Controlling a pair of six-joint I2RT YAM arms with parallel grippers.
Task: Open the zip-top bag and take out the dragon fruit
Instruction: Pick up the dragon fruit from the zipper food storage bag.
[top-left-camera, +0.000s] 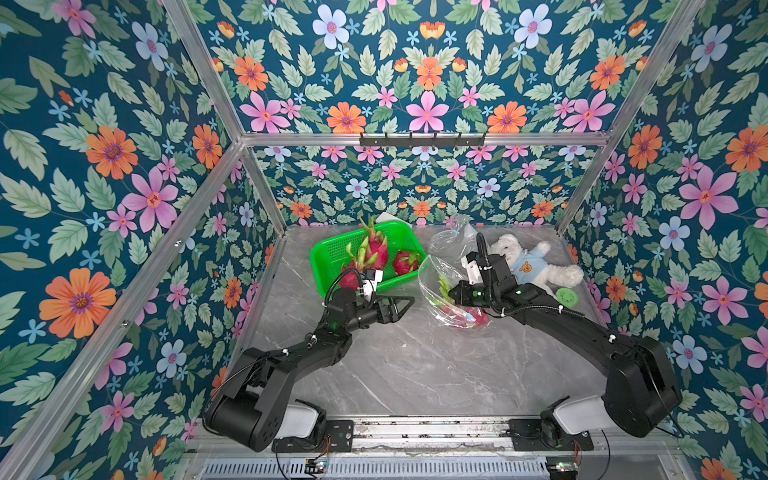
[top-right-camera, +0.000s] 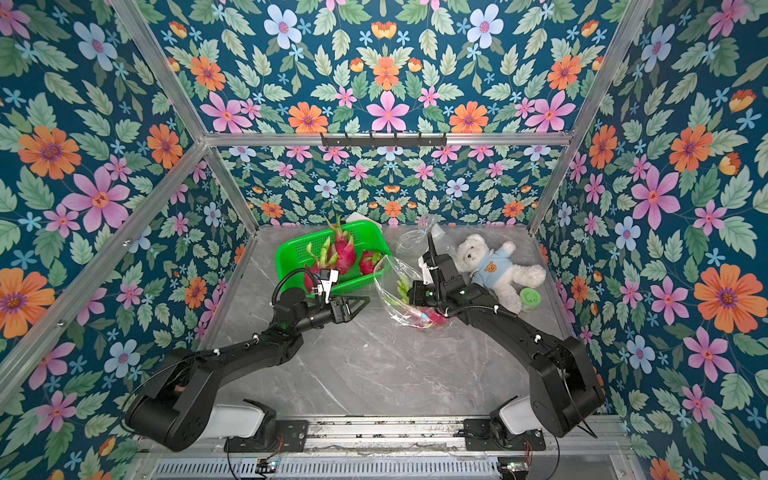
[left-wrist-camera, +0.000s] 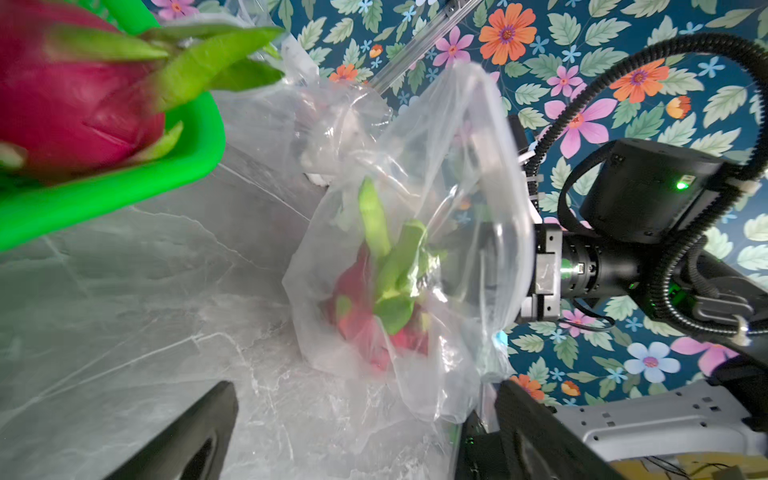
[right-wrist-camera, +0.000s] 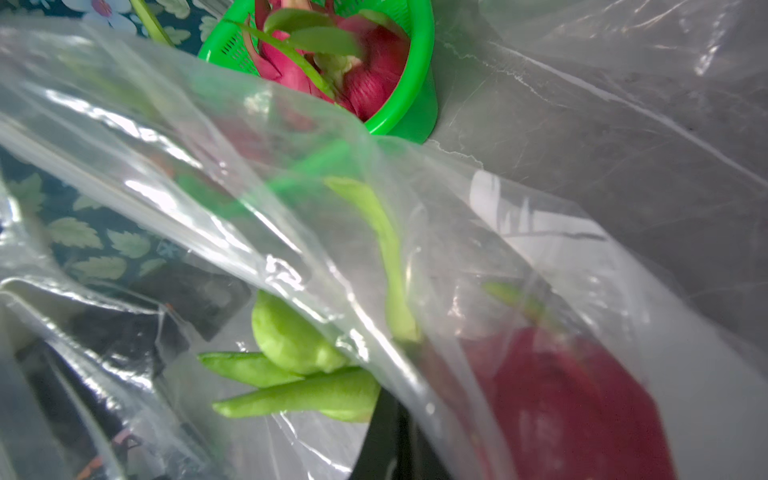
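A clear zip-top bag (top-left-camera: 436, 286) lies right of the table's centre, its mouth held up, with one magenta dragon fruit (top-left-camera: 467, 316) inside. The left wrist view shows the bag (left-wrist-camera: 419, 158) and the fruit (left-wrist-camera: 365, 307) through the plastic. My right gripper (top-left-camera: 452, 294) is shut on the bag's rim; its dark fingers (right-wrist-camera: 390, 440) pinch the film beside the fruit's green scales (right-wrist-camera: 299, 395). My left gripper (top-left-camera: 407, 308) is open and empty, just left of the bag. Three more dragon fruits (top-left-camera: 376, 247) lie in the green basket (top-left-camera: 328, 249).
A white teddy bear (top-left-camera: 528, 262) in a blue shirt and a green round lid (top-left-camera: 567, 297) lie right of the bag, beside my right arm. More crumpled clear plastic (top-left-camera: 449, 237) sits behind the bag near the back wall. Floral walls enclose the marble table (top-left-camera: 415, 374).
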